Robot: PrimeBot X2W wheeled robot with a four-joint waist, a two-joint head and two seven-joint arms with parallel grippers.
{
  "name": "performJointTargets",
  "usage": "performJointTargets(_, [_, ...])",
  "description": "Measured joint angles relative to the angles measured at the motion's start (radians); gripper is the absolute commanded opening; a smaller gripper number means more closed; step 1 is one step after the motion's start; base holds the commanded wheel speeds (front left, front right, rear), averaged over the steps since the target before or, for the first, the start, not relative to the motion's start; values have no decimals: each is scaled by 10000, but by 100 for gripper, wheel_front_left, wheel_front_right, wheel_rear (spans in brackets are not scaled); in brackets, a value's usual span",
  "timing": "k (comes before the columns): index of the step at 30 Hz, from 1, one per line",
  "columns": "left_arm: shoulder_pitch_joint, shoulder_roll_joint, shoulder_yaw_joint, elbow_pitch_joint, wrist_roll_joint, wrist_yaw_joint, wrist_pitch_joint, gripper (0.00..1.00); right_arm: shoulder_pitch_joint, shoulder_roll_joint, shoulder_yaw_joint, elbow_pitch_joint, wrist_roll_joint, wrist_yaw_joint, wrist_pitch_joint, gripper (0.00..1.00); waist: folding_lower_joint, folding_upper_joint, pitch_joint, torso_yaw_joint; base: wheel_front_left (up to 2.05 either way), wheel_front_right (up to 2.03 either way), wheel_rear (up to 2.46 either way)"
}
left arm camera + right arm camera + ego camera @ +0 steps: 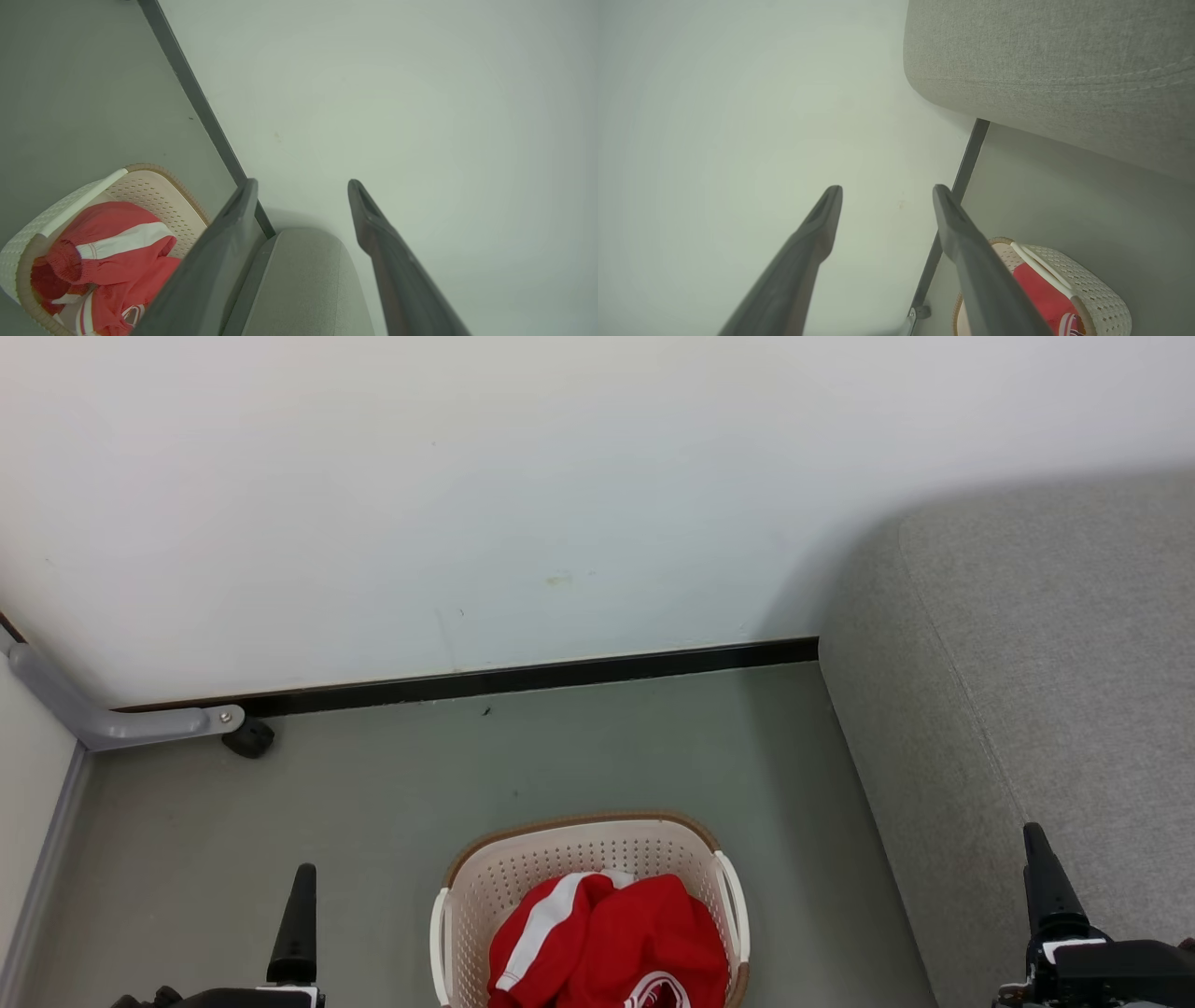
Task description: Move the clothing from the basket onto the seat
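- Heaped in basket (579, 847) on floor (373, 821): red clothing (616, 933), white stripe showing.
- Low centre in head view, between left gripper (302, 183) and right gripper (886, 188), well apart from both.
- Left jaws spread wide, pinching nothing, aimed at wall (560, 476); right jaws same.
- To the right of basket, not touching it: grey seat (1055, 691), right jaws over its edge in head view.
- Cut off by bottom edge in head view: near half of basket, part of white-trimmed emblem (658, 989).
- Partly hidden behind one jaw in each wrist view: basket.
- Can't tell garments apart in the heap.
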Motion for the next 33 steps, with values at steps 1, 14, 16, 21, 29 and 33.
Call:
performJointTargets(1, [0, 0, 0, 0, 0, 0, 0, 100, 0, 0, 0, 0, 0, 0, 0, 100, 0, 0, 0, 0, 0, 0, 0])
performJointTargets(14, [-131, 282, -337, 107, 2527, 270, -506, 100, -344, -470, 786, -161, -2614, -98, -468, 100, 0, 0, -14, 18, 0, 0, 0])
performJointTargets(16, [-153, 337, -407, 127, 2892, 278, -593, 100, -404, -539, 926, -188, -3020, -98, -541, 100, 1, 0, -15, 21, 0, 0, 0])
performJointTargets(21, [-275, 546, -571, 134, 3914, 364, -752, 100, -514, -773, 1352, -173, -4046, -98, -725, 100, 0, 0, -13, 29, 0, 0, 0])
performJointTargets(29, [-351, 899, -882, 230, 5430, 435, -1047, 100, -655, -1035, 1871, 19, -5536, -104, -1018, 100, 1, 0, -10, 41, 0, 0, 0])
performJointTargets(33, [-352, 1083, -1034, 318, 6280, 451, -1164, 100, -795, -1170, 2100, 142, -6230, -184, -1151, 100, 1, 0, -10, 42, 0, 0, 0])
